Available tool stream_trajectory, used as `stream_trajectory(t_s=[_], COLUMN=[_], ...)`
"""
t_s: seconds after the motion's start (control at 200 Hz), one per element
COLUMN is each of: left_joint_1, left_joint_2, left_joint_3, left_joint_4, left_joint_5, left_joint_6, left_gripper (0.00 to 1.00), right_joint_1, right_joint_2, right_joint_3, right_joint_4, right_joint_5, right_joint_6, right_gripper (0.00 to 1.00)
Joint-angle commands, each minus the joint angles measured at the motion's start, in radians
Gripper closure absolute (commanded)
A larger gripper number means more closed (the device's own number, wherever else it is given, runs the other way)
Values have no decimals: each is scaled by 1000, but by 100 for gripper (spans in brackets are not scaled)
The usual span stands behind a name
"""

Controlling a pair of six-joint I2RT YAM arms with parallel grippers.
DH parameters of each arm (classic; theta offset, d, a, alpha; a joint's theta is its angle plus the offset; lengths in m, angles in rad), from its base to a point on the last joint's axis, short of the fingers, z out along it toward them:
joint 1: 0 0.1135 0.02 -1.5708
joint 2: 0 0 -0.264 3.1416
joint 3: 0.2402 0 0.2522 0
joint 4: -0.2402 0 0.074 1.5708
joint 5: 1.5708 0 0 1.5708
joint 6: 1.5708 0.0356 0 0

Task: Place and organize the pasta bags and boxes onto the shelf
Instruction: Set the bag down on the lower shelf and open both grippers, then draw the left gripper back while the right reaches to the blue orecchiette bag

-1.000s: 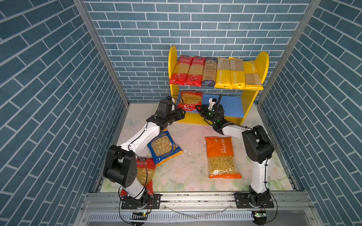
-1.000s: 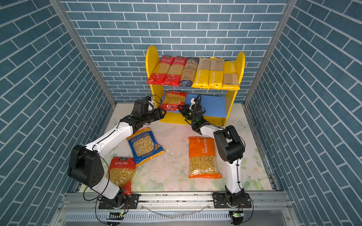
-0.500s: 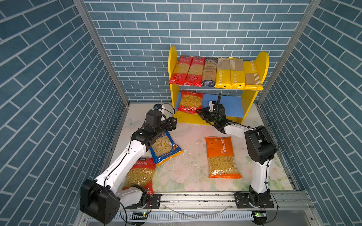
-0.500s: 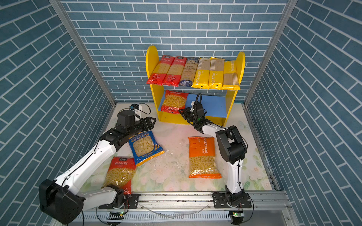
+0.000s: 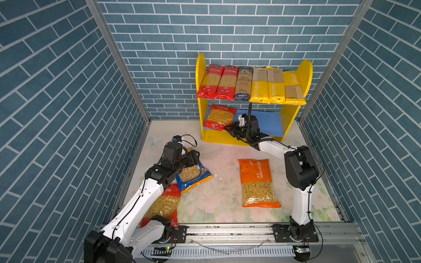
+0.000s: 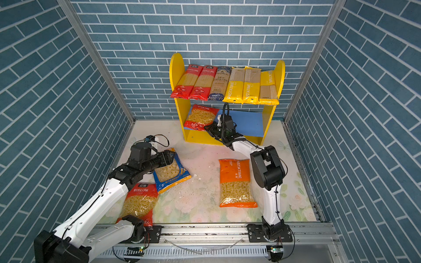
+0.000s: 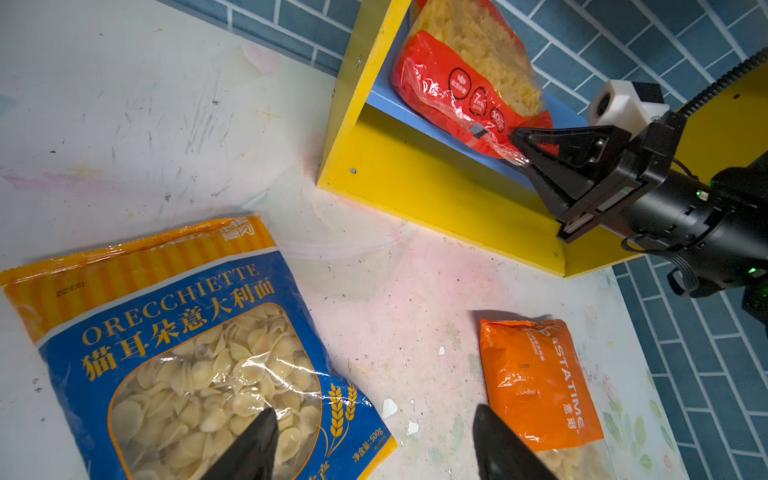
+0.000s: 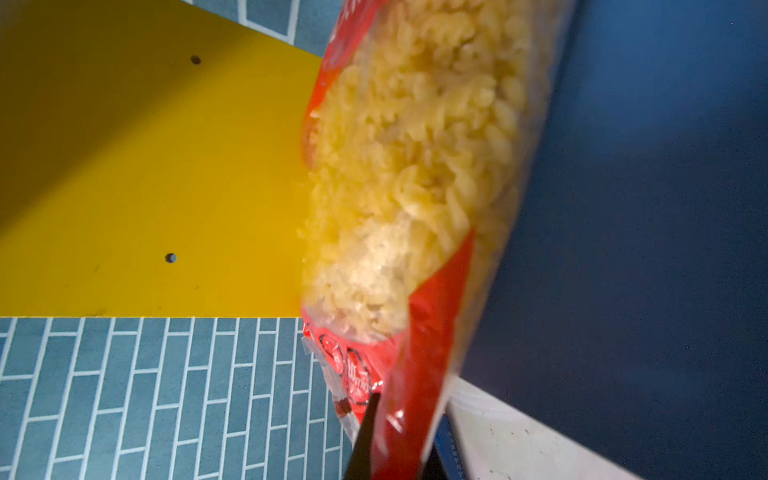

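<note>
Shelf [image 5: 289,113] stands at the back edge of the table [image 5: 216,205], right of its middle.

Upper board: 6 spaghetti packs [image 5: 245,83] lie side by side, 2 red, 1 dark blue and 3 yellow, filling the width.

Lower blue board: 1 red spiral-pasta bag [image 5: 219,116] [image 7: 465,79] sits at the left end against the yellow side panel. Its near end overhangs the board's front edge.

Right end effector [image 5: 229,130] [image 7: 519,143] is clenched on the near right corner of that bag. The right wrist view shows the film [image 8: 415,166] pinched beside 1 finger.

Left end effector [image 5: 194,157] [image 7: 374,411] is released, jaws spread with nothing between them. It hangs over the far end of the blue orecchiette bag [image 5: 193,176] [image 7: 199,353]; it does not touch the bag.

On the table:
- The blue bag lies flat near the left edge, skewed.
- The second red bag [image 5: 164,202] lies at the front left corner, partly under the left arm, its far end just beside the blue bag.
- The orange bag [image 5: 258,182] lies flat right of the middle, well apart from both.
</note>
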State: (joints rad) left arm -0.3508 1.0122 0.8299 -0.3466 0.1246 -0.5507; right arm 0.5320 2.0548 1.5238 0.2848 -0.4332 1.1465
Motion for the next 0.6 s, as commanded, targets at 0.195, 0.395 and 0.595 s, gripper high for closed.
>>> stream_trajectory(t_s=[0.195, 0.395, 0.595], left_joint_1=[29, 38, 38], left_joint_2=[-91, -111, -158], left_joint_3=[-40, -44, -39], left_joint_4=[-40, -56, -111], left_joint_5=[1, 13, 1], left_joint_6=[0, -3, -5], left_gripper=[25, 25, 25], right_joint_1=[14, -29, -30], right_joint_2=[12, -27, -61], right_joint_3=[79, 44, 35], right_joint_4=[-165, -164, -132], right_joint_5=[-57, -82, -89], right_joint_6=[-92, -106, -101], right_gripper=[100, 82, 57])
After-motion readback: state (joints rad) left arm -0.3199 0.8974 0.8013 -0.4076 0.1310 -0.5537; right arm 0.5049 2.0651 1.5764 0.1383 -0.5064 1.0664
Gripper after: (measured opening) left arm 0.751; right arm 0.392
